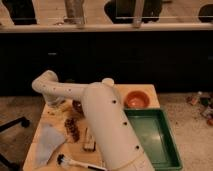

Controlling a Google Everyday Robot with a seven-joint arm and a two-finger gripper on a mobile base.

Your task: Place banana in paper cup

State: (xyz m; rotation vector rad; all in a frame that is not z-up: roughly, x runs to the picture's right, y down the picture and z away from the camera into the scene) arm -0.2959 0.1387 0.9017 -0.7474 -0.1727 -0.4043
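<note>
My white arm reaches from the bottom middle up and then left across the wooden table (52,120). My gripper (54,103) points down at the table's far left corner, just left of a maroon bowl (77,106). A pale shape sits right under the gripper; it seems to be the banana. I cannot tell where the paper cup is.
An orange bowl (136,99) stands at the table's far right. A green tray (152,137) lies to the right of my arm. A blue-grey cloth (46,142), dark brown snacks (72,128), a tan bar (89,141) and a brush (75,162) lie on the near left.
</note>
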